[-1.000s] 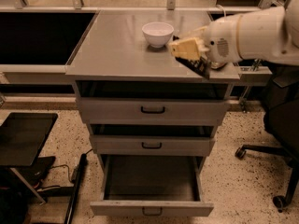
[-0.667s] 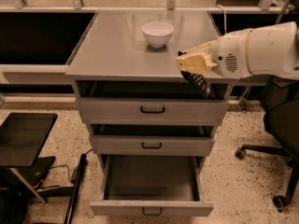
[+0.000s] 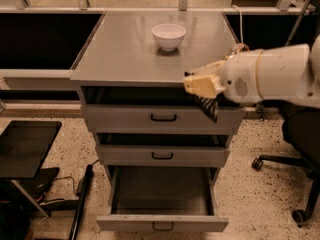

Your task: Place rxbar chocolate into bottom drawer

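One tool (image 3: 196, 85), rxbar chocolate (image 3: 208, 109), beside countertop (image 3: 125, 49)

End effector (image 3: 199, 86) hovers at mid-height, gripping rxbar chocolate (image 3: 209, 109).

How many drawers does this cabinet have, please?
3, stacked: the top drawer, the middle drawer below it, and the bottom drawer, pulled out. None seems hidden. The end effector holds the bar in front of the top drawer.

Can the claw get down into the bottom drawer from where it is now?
Probably yes: the claw, gripping the rxbar chocolate, hangs before the top drawer, and the bottom drawer stands pulled out furthest, with nothing seen between them.
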You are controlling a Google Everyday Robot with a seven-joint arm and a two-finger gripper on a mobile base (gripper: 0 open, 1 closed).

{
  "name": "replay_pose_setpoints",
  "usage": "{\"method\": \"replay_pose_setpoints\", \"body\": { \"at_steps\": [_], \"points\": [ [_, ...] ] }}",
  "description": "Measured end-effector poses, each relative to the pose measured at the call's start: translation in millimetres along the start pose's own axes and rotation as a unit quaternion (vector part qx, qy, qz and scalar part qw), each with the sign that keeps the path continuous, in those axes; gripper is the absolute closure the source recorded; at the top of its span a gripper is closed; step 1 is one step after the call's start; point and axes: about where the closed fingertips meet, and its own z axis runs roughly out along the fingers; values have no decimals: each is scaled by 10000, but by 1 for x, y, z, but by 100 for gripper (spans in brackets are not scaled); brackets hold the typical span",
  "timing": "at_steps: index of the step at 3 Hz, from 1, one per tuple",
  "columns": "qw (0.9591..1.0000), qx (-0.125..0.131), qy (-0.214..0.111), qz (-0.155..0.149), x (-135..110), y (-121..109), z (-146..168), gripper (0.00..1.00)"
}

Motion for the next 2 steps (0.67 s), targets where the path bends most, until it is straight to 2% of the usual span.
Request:
{"method": "replay_pose_setpoints", "body": {
  "at_steps": [1,2],
  "points": [
    [9995,-117,270,85,47,35,16,100],
    [9977,-321,559,228,85,47,37,100]
  ]
}}
